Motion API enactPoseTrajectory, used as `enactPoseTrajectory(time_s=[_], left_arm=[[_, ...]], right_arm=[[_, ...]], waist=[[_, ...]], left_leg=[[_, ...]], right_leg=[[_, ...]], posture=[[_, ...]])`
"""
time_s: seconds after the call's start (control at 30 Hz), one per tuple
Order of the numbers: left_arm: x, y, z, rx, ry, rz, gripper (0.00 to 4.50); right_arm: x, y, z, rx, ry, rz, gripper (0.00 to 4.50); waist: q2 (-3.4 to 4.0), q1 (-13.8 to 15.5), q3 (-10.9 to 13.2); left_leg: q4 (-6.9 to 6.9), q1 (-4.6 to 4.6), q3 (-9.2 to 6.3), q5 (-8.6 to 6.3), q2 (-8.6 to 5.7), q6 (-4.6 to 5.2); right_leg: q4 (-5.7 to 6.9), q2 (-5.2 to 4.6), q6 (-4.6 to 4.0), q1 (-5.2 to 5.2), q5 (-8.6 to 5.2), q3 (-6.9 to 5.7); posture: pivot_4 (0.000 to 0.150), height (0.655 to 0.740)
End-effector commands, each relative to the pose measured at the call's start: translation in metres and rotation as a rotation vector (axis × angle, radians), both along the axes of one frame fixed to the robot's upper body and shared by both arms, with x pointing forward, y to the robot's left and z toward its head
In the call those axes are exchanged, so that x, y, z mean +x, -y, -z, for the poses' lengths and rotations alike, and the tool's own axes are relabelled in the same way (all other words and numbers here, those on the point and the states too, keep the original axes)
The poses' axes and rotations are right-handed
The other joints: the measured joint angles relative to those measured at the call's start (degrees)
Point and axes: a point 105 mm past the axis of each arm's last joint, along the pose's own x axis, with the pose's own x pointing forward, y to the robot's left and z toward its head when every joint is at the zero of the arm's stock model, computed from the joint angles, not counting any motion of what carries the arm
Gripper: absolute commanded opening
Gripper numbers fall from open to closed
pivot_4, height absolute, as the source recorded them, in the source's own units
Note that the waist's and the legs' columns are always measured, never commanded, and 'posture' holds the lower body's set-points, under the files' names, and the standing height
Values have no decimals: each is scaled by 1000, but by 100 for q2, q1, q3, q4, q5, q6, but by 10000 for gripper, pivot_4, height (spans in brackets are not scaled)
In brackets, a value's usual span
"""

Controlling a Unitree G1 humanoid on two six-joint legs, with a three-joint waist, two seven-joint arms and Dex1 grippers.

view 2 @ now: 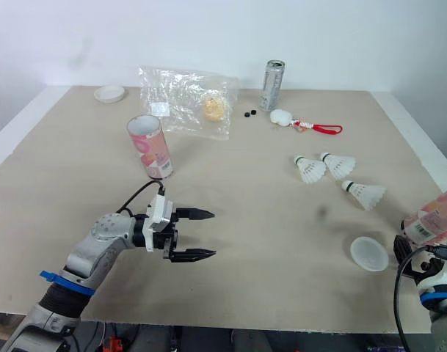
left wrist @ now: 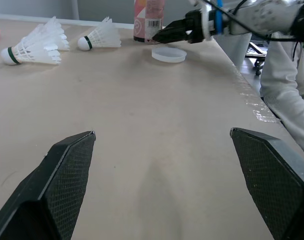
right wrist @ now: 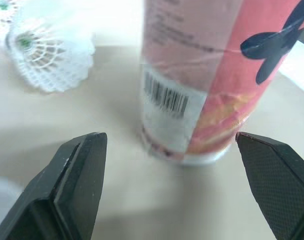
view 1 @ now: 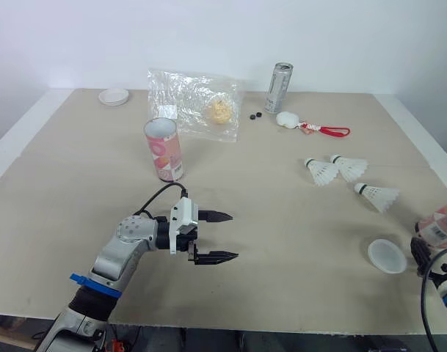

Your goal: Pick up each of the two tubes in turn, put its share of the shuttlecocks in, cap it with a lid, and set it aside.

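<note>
Your left gripper [view 1: 233, 236] hung with fingers apart over the table [view 1: 296, 220] | right gripper [right wrist: 169, 136] likewise spread, pink tube [right wrist: 191, 75] upright just ahead, unclamped | right wrist view gave you its barcode label [right wrist: 166, 98], print unreadable | second tube [view 1: 164, 149] stood by the plastic bag [view 1: 194, 103].

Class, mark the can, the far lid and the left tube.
can [view 1: 279, 88], left eye view, mid body.
far lid [view 1: 114, 96], left eye view, centre.
left tube [view 1: 164, 154], left eye view, side wall.
</note>
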Motion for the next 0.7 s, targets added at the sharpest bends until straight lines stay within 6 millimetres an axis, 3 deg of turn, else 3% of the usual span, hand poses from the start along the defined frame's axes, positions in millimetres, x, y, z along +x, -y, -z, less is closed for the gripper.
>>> enactPoseTrajectory(time_s=[0.03, 0.23, 0.33, 0.53, 0.7], left_arm=[[4, -2, -6, -5, 46, -2, 45000], [10, -6, -1, 5, 52, -69, 45000], [14, -7, -2, -6, 67, -121, 45000], [28, -16, -5, -26, 95, -291, 45000], [39, -28, -3, -22, 100, -457, 45000]], right_arm=[[-11, -19, -26, -114, 20, -170, 44277], [-22, -58, -28, -109, -11, -420, 44277], [-3, -97, -33, -154, 15, -628, 44277], [41, -157, -44, -262, 111, -976, 44277], [60, -189, -40, -239, 142, -1203, 44277]], waist=[[4, 4, -1], [-1, -3, 1], [-4, -28, 4], [-18, -40, 12], [-23, 27, 14]], left_leg=[[0, -1, 0, 0, -1, 0], [0, 1, 2, -1, 2, -1], [1, 7, 7, -1, 5, -1], [8, 12, 7, 3, 5, 0], [9, -1, -4, 3, 1, 0]], right_leg=[[0, -1, 0, -1, -1, 0], [0, -2, -4, -1, -3, -2], [0, -3, -8, -1, 0, -1], [0, -2, -6, 1, 11, -2], [0, 2, 27, 4, 20, -3]], posture=[[1500, 7400], [1500, 7400], [1500, 7400], [1500, 7400], [1500, 7400]])
